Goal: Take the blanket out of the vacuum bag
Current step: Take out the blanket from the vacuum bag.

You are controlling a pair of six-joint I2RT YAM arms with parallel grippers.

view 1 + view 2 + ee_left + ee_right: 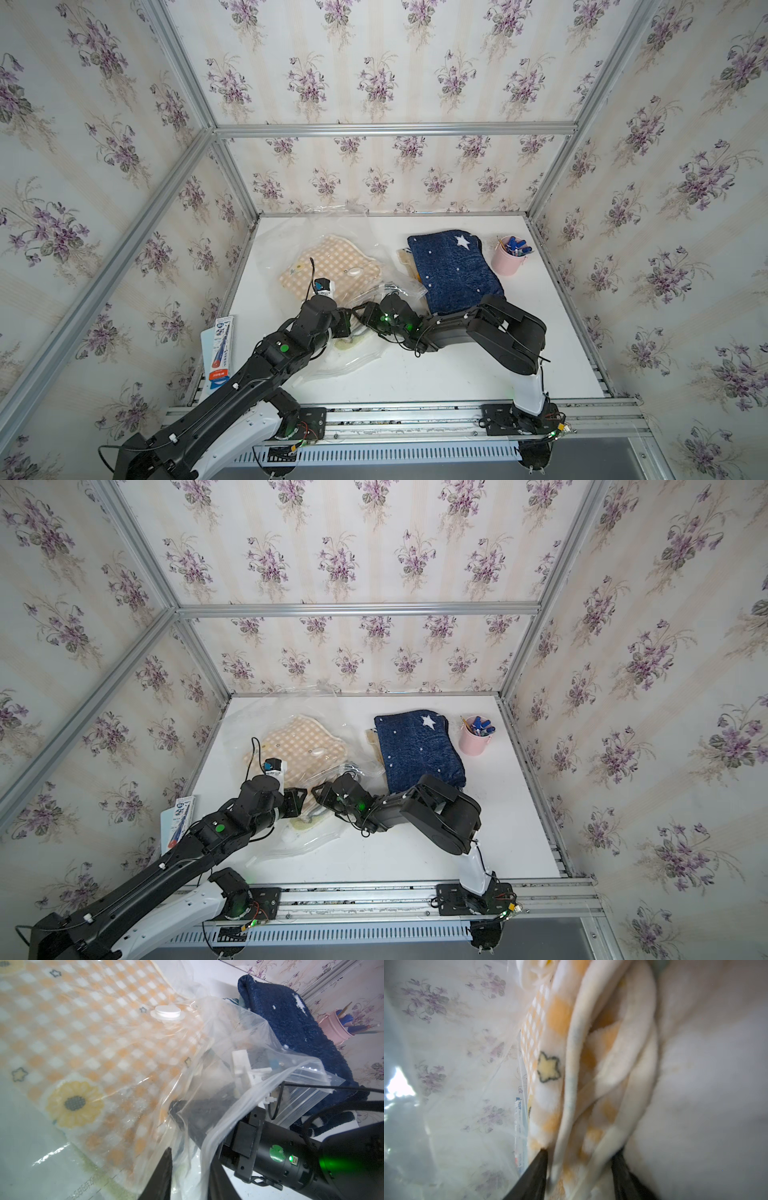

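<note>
The vacuum bag (282,241) (249,717) lies on the white table at the left, clear and crinkly, its white valve cap (354,272) (168,1012) facing up. Inside it lies the orange-checked blanket (328,266) (299,746) (83,1043). My left gripper (351,326) (191,1159) is shut on a bunch of the bag's plastic at its near mouth. My right gripper (359,311) (581,1151) reaches into the mouth of the bag. Its jaws stand apart, with folds of the blanket (591,1064) between the fingertips (544,1153).
A folded navy blanket with white stars (455,270) lies right of the bag, under my right arm. A pink cup of pens (509,255) stands at the back right. A flat toothbrush package (218,353) lies by the table's left edge. Wallpapered walls close in three sides.
</note>
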